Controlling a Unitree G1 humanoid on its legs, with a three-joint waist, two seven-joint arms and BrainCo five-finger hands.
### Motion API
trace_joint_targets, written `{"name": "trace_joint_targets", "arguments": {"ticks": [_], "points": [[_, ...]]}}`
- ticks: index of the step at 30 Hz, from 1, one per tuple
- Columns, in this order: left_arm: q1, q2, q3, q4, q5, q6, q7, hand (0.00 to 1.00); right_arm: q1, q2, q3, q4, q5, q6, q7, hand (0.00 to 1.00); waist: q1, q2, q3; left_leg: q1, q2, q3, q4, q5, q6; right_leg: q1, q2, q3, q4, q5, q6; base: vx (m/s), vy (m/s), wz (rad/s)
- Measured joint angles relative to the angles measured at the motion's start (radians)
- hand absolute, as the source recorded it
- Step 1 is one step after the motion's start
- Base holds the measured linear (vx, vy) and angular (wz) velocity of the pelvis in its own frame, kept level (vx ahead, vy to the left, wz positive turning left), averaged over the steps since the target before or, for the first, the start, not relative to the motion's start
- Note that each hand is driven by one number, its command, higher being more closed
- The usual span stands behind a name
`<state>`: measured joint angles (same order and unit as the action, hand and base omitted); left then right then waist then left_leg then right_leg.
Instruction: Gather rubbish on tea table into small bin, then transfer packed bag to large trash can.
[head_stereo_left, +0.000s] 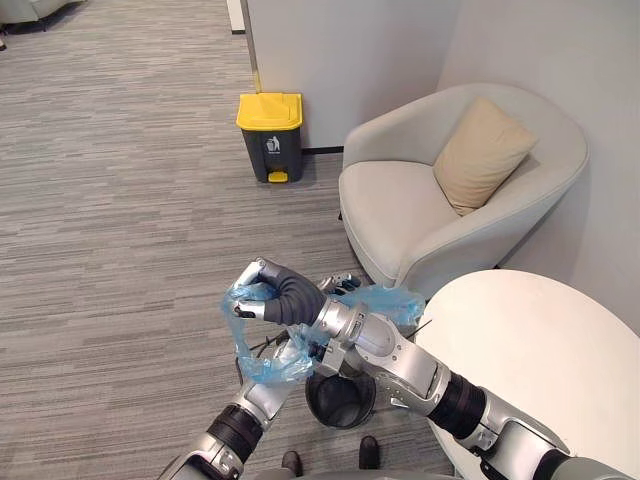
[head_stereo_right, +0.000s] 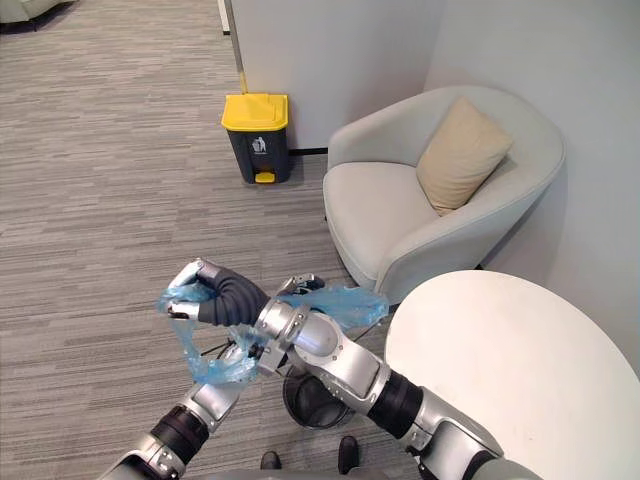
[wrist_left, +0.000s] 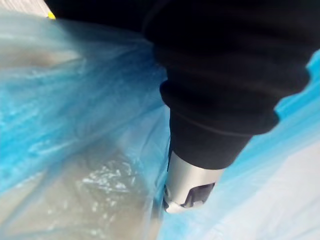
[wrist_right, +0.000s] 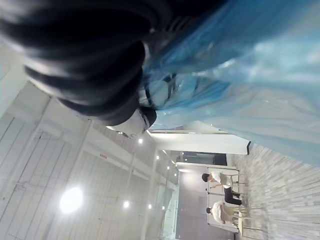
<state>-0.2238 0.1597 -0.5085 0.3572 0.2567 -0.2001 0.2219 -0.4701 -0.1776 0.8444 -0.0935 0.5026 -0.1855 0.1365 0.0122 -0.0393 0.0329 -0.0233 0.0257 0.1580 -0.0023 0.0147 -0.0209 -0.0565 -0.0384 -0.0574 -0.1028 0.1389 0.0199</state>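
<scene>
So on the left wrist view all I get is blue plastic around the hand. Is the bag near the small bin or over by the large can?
Observer: Near the bin. The blue bag is held up just above the small dark bin, which stands on the carpet beside the white table.
Operator: What is the other hand doing?
Observer: The right hand has its fingers curled round the bag's upper edge, to the robot's left of the bin.
Operator: And the large can?
Observer: The large trash can, yellow lid shut, stands against the wall across the carpet, beside the armchair.
</scene>
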Motion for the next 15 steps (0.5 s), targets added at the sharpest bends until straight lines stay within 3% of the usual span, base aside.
{"name": "trace_joint_targets", "arguments": {"ticks": [6, 15], "points": [[-0.019, -0.001, 0.009, 0.000, -0.021, 0.000, 0.041, 1.00, 0.000, 0.014, 0.023, 0.000, 0.011, 0.000, -0.007, 1.00, 0.000, 0.000, 0.000, 0.000, 0.000, 0.000, 0.001, 0.000, 0.000, 0.001, 0.000, 0.000, 0.000, 0.000, 0.000, 0.00, 0.000, 0.00], [-0.015, -0.003, 0.041, 0.000, -0.060, 0.000, 0.039, 1.00, 0.019, 0.017, 0.028, 0.000, -0.024, -0.005, -0.006, 1.00, -0.001, 0.000, 0.000, 0.001, 0.000, 0.000, 0.002, 0.000, 0.000, 0.001, 0.000, 0.000, 0.000, 0.000, 0.000, 0.00, 0.000, 0.00]]}}
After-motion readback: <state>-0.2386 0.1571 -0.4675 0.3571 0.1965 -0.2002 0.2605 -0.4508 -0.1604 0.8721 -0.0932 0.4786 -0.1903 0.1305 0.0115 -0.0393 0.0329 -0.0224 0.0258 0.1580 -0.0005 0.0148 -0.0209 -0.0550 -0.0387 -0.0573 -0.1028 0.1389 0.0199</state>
